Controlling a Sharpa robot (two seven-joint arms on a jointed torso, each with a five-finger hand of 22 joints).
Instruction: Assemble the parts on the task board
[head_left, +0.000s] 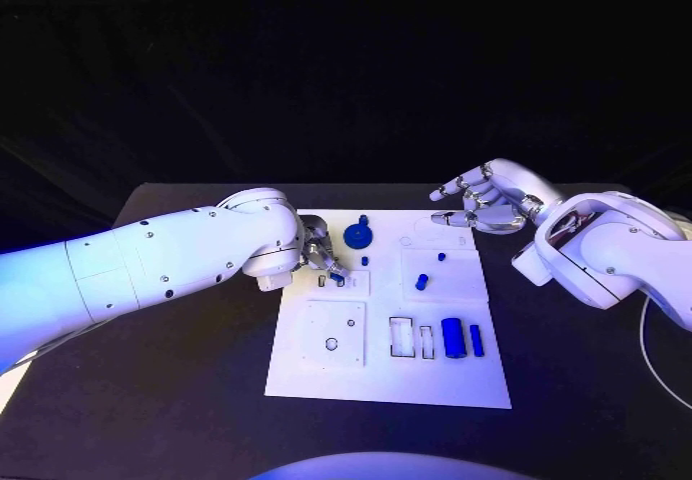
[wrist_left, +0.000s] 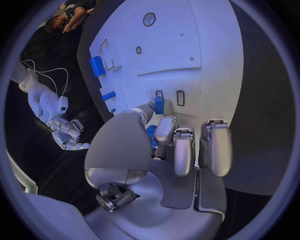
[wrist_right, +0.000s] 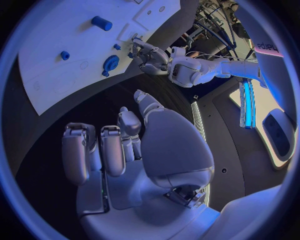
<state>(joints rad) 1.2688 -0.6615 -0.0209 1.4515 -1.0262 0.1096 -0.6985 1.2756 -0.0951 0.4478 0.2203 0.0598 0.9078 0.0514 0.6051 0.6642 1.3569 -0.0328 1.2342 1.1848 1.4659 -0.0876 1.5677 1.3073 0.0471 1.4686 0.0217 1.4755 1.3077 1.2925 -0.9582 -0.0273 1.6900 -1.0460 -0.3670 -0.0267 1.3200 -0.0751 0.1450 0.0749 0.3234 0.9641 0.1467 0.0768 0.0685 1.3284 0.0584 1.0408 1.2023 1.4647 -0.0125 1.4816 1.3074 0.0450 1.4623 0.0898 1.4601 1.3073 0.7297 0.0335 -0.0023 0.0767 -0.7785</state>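
Note:
The white task board (head_left: 387, 378) lies in the middle of the black table. My left hand (head_left: 320, 258) is over the board's far left part and pinches a small blue part (wrist_left: 159, 105) between thumb and a finger. The part's tip is at two narrow slots (wrist_left: 180, 97) in a raised square. My right hand (head_left: 488, 205) hovers beyond the board's far right corner, fingers loosely bent and apart, holding nothing. Loose on the board are a round blue wheel (head_left: 359, 236), a blue block (head_left: 421, 281), a blue cylinder (head_left: 453, 337) and a thin blue bar (head_left: 476, 340).
A tiny blue peg (head_left: 365, 260) stands beside my left hand. A raised square plate with a round hole (head_left: 332, 344) and rectangular pockets (head_left: 402, 337) take up the board's near half. Bare black table (head_left: 188, 400) surrounds the board.

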